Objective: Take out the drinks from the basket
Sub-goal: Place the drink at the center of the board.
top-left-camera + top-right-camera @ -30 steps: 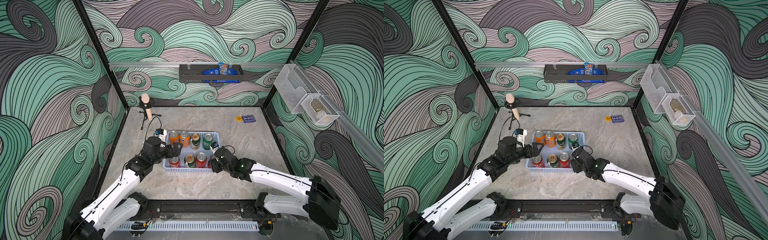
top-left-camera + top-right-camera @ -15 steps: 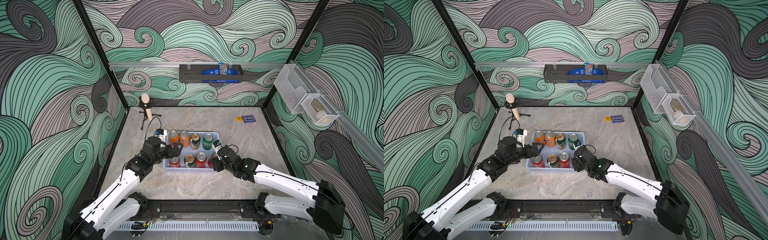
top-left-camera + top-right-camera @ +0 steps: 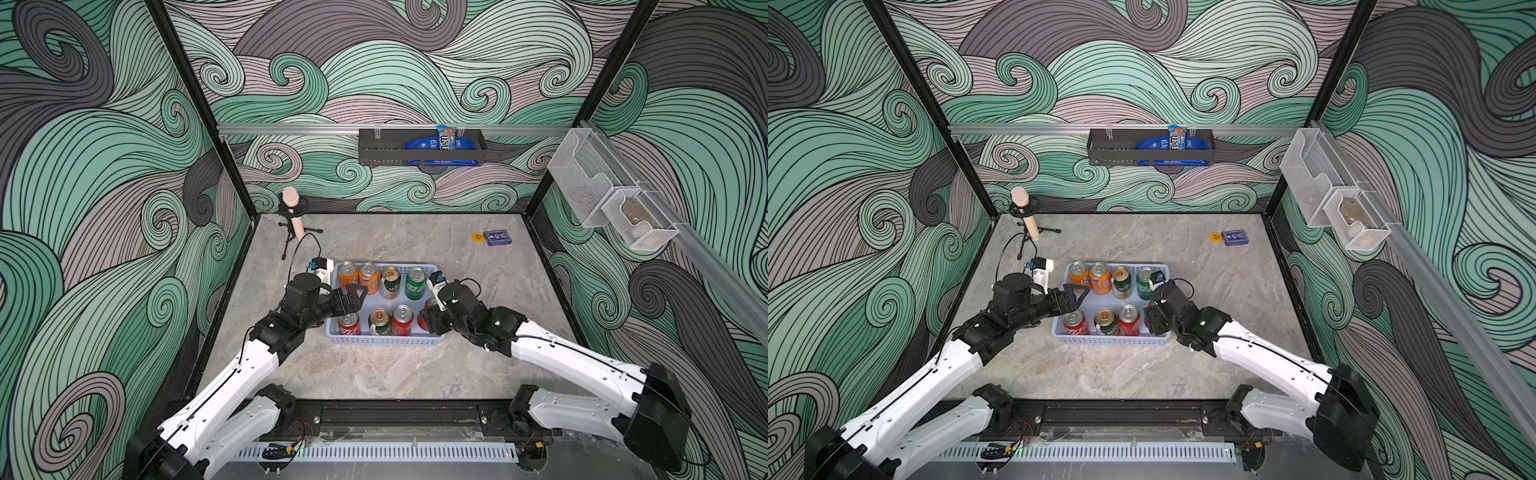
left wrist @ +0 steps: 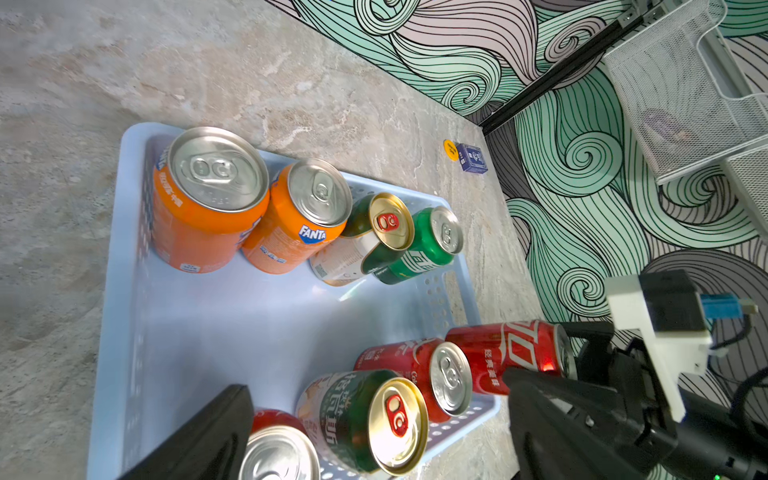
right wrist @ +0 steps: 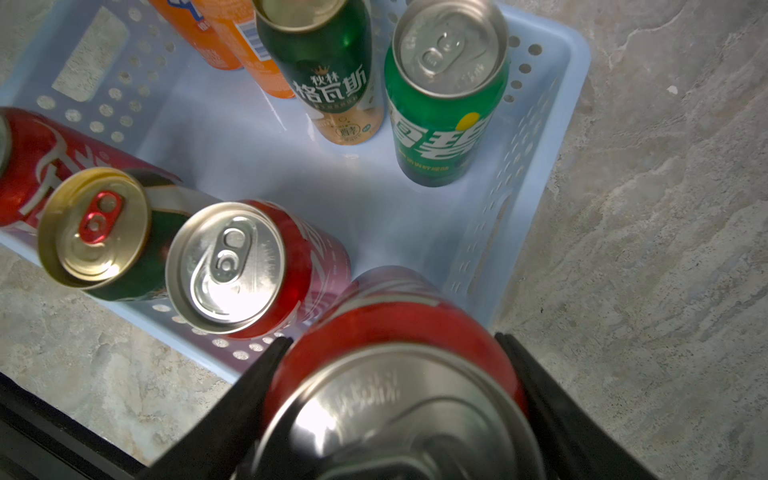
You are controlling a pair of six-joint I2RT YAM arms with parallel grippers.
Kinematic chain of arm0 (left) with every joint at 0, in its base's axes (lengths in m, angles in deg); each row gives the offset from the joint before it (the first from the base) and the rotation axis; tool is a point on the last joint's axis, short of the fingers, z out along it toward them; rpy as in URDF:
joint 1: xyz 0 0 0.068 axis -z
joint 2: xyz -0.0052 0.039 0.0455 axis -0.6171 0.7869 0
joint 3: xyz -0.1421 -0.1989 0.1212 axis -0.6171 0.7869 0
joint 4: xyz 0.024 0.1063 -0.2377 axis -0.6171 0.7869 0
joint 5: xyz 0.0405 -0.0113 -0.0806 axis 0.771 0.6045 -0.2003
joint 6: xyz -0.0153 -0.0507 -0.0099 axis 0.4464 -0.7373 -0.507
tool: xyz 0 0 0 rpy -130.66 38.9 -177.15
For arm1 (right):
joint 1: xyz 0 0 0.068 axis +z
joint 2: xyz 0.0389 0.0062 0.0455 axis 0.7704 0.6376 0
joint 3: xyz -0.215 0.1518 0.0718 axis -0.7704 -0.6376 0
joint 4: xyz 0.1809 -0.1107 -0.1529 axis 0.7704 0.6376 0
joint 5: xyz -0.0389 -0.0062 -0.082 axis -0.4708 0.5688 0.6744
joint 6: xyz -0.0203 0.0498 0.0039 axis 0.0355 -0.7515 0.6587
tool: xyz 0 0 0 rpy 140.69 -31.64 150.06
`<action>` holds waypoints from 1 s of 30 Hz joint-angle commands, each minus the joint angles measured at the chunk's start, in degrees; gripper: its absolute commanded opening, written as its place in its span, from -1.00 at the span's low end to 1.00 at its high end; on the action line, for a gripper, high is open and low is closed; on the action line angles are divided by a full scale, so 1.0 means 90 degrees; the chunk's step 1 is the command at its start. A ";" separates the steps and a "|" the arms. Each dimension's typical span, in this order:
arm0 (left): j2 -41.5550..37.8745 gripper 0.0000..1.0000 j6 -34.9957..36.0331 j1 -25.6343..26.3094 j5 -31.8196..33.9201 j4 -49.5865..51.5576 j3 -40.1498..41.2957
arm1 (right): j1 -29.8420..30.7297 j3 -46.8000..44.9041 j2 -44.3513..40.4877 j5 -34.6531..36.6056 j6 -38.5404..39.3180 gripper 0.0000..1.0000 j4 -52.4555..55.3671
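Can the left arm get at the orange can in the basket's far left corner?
Probably yes. The left tool hovers open beside that orange can, its top uncovered. The second orange can touches it, leaving one finger little room. The right tool, shut on a red can, is at the other end.

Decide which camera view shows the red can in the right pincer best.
The left wrist view: the red can is sharp and nearly whole, side-on. The right wrist view shows it large but blurred and cropped, between the right pincer's fingers. Both top views show only a red sliver behind that pincer.
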 commanded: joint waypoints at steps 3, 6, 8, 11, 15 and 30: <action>-0.0084 0.97 -0.0197 0.0112 -0.0375 -0.0219 -0.0059 | -0.0233 0.0562 -0.0166 0.0179 0.0187 0.11 0.0063; -0.0093 0.97 -0.0170 0.0151 -0.0407 -0.0255 -0.0057 | -0.0294 0.0716 -0.0141 0.0125 0.0274 0.11 0.0134; -0.0085 0.97 -0.0177 0.0182 -0.0409 -0.0275 -0.0035 | -0.0334 0.0804 -0.0108 0.0120 0.0307 0.11 0.0194; -0.0059 0.97 -0.0187 0.0236 -0.0419 -0.0268 -0.0049 | -0.0385 0.0909 -0.0088 0.0115 0.0345 0.11 0.0222; -0.0034 0.97 -0.0170 0.0334 -0.0637 -0.0476 -0.0079 | -0.0495 0.0988 -0.0122 0.0101 0.0408 0.10 0.0287; 0.0305 0.97 -0.0255 0.1087 -0.0814 -0.0983 -0.0292 | -0.0781 0.1280 -0.0314 0.0097 0.0609 0.11 0.0580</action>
